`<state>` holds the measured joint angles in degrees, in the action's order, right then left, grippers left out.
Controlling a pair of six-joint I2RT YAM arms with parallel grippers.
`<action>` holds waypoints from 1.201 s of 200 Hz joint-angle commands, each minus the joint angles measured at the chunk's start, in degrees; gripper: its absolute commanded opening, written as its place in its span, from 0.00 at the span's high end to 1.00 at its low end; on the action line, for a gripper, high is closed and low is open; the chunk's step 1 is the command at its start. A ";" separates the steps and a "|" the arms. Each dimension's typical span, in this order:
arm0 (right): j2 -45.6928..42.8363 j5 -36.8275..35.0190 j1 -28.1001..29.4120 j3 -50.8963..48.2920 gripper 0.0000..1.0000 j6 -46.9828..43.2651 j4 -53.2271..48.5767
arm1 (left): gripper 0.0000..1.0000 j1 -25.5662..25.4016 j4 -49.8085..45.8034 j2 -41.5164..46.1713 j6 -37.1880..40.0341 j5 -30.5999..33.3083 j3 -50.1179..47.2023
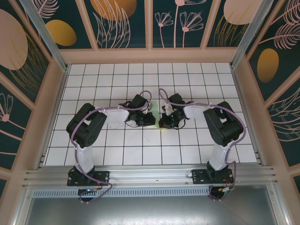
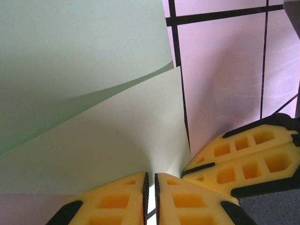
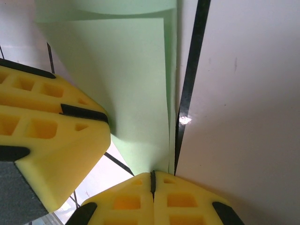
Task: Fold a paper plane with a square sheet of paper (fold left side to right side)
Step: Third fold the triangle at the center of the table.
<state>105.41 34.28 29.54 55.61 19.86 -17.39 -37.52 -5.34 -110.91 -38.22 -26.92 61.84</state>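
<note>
The square sheet of paper is pale mint green and lifted off the table, bowed into a curl with one layer arching over another. My left gripper is slightly open at its edge, with the paper running into the thin slit between the yellow fingers. My right gripper is shut on the same sheet close by. Each wrist view shows the other gripper's yellow fingers just beside. From above, the left gripper and right gripper meet at mid-table, hiding most of the paper.
The white grid-tiled table stretches around both arms, with open tiles at the back and on both sides. Wooden walls with patterned panels enclose the table. An aluminium rail runs along the near edge by the arm bases.
</note>
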 commanded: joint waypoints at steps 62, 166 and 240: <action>3.73 -10.41 0.10 -0.05 1.00 -1.75 -7.83 | 0.86 0.48 -3.14 -1.14 1.01 8.35 0.87; 3.93 -10.64 -0.01 -0.41 1.00 -1.86 -8.17 | 0.86 6.71 -3.79 1.32 3.35 12.48 -2.36; 3.75 -10.46 -0.09 -0.37 1.00 -2.02 -8.28 | 0.87 11.06 -6.32 3.47 7.50 16.19 -3.20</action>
<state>105.93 32.84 30.00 57.01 18.52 -19.59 -29.02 -6.59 -108.75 -33.78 -18.94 59.77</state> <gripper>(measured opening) 0.060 0.132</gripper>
